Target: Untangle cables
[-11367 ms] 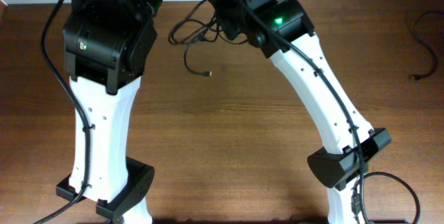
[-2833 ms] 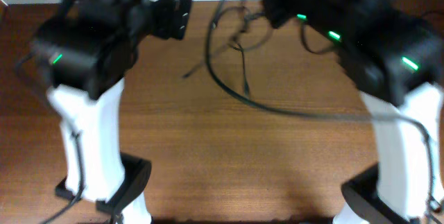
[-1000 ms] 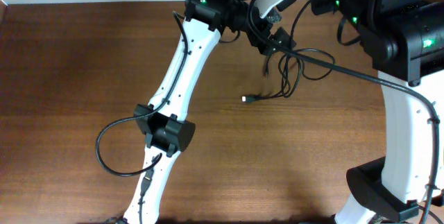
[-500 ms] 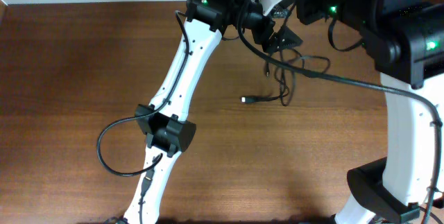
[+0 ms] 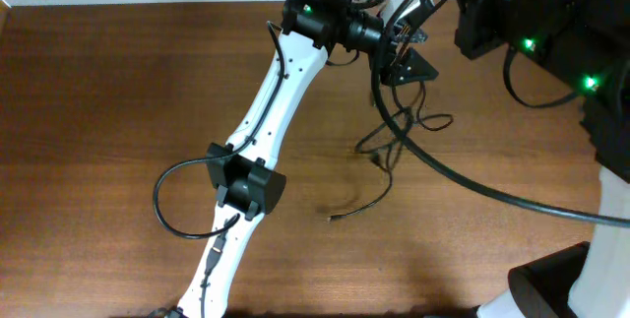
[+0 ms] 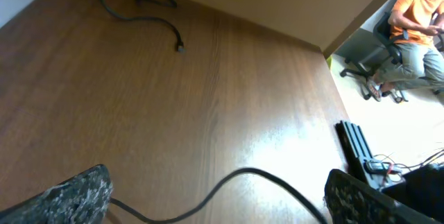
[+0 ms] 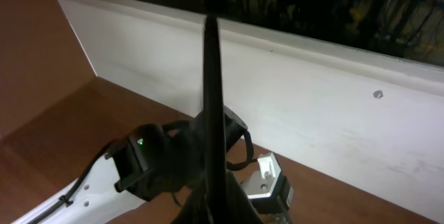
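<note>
Our left gripper (image 6: 216, 193) gapes wide over the worktop (image 6: 208, 92), near tangled cables (image 5: 394, 136); the right gripper is shut.

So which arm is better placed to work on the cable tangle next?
Probably left: the left gripper sits right by the cables, fingers open. The right arm sits high, near the camera.

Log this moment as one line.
left gripper: open | cable bundle: tangled, by left gripper | separate cable: lying apart on table
</note>
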Controlling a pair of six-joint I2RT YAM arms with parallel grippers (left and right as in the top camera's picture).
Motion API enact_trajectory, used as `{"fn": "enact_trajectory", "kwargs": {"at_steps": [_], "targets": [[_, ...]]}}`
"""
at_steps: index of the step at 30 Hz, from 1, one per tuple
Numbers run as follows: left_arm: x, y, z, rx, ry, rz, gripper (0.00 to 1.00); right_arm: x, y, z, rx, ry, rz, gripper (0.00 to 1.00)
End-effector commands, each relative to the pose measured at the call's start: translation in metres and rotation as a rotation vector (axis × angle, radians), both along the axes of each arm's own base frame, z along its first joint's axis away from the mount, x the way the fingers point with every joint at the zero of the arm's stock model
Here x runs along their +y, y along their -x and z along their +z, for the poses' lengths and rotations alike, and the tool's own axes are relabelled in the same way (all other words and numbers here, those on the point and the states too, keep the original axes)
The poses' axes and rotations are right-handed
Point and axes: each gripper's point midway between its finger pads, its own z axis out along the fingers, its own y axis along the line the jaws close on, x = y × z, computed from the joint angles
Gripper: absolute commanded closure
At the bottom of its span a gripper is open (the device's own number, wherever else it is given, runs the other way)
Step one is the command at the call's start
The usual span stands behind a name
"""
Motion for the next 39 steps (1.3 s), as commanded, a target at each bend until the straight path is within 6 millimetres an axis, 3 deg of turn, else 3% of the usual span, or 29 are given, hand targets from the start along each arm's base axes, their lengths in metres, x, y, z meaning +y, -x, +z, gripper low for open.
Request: {"fn": "enact_trajectory", "kwargs": {"at_steps": [1,6,11,15,19,22,25,29,39], "targets": [[0.005,-0.006,-0.021,0.010,-0.079,0.042,0.01,0.002,0.001,0.013,-0.043,-0.025,0.015,0.96],[0.006,-0.009,-0.049,0.060,-0.135,0.058,0.01,-0.006,0.002,0.067,-0.247,-0.090,-0.030,0.96],[0.005,-0.012,-0.081,0.118,-0.167,0.054,0.01,-0.017,0.023,0.116,-0.407,-0.173,-0.051,0.96],[0.004,-0.013,-0.092,0.138,-0.177,0.052,0.01,-0.026,0.044,0.149,-0.526,-0.224,-0.063,0.96],[0.004,-0.013,-0.092,0.136,-0.175,0.052,0.01,-0.029,0.046,0.150,-0.528,-0.224,-0.076,0.96],[0.003,-0.015,-0.091,0.125,-0.169,0.053,0.01,-0.032,0.030,0.133,-0.467,-0.198,-0.123,0.96],[0.003,-0.022,-0.088,0.107,-0.152,0.067,0.01,-0.034,0.021,0.131,-0.464,-0.196,-0.152,0.96],[-0.001,-0.030,-0.082,0.072,-0.123,0.080,0.01,-0.037,0.032,0.159,-0.552,-0.277,-0.146,0.96],[0.006,-0.039,-0.080,0.065,-0.116,0.099,0.01,-0.058,0.096,0.222,-0.784,-0.406,-0.131,0.96]]}}
